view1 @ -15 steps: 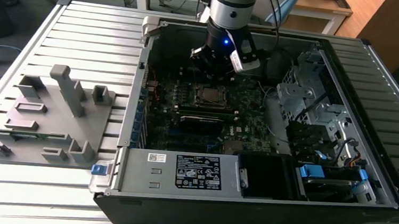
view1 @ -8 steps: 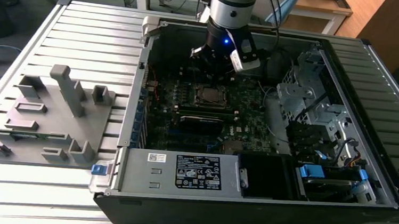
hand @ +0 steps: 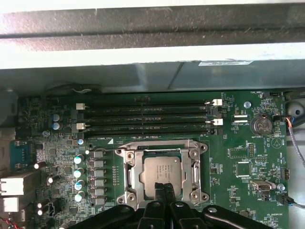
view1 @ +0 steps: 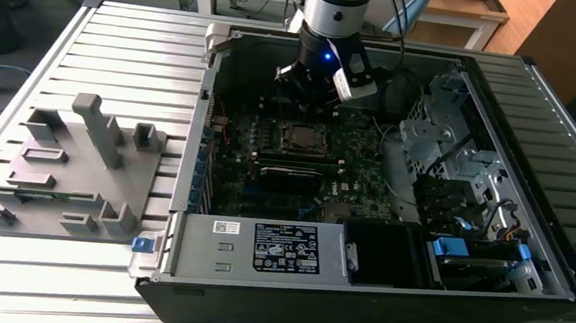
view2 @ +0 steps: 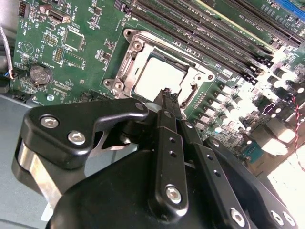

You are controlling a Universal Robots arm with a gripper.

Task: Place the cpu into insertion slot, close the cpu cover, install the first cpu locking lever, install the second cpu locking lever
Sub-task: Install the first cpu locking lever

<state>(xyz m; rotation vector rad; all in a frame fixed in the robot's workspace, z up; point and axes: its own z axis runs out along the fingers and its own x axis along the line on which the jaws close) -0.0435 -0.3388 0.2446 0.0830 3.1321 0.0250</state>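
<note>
Closest in both wrist views: black hand (hand: 164,190) (view2: 167,95), fingers pressed together on nothing, tips over one edge of the cpu (hand: 161,169) (view2: 155,76). Lies flat in the insertion slot (view2: 136,45) on the green motherboard (hand: 248,157), ringed by the cpu cover (hand: 133,176), folded down. Sits, in the exterior view, inside an open computer case (view1: 193,162) on the slatted table (view1: 122,48).

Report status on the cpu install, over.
Shut tool at near edge of cpu; contact unclear. Chip seated, cpu cover flat around it. Nothing seen in the way.
</note>
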